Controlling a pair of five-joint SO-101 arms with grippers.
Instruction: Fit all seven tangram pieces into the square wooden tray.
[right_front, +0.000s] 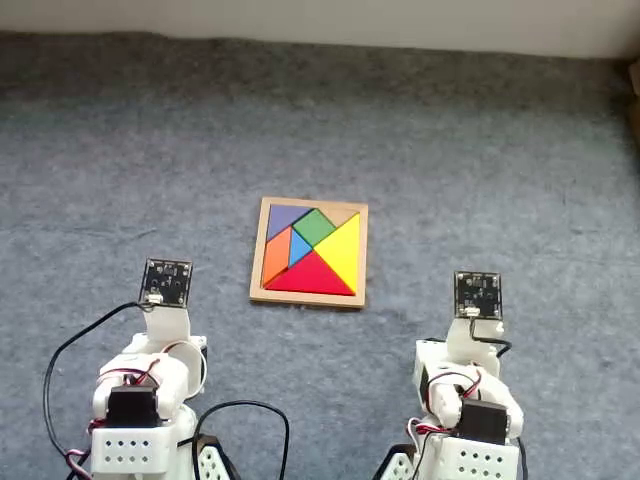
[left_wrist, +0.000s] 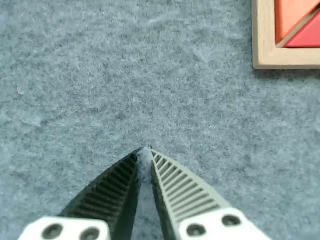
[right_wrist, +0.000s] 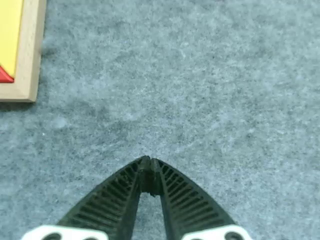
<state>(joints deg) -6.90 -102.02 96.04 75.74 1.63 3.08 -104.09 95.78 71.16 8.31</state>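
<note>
Wooden tray (right_front: 258, 262) on grey felt (right_front: 480, 150), tangram pieces (right_front: 318, 272) seated inside. Left end effector (left_wrist: 145, 150) and right end effector (right_wrist: 149, 161) both closed, empty, flanking tray's near corners.

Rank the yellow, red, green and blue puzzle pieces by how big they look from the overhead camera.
1. yellow piece and red piece: the largest. They look about alike, so I won't rank one above the other.
2. green piece
3. blue piece: the smallest
</note>
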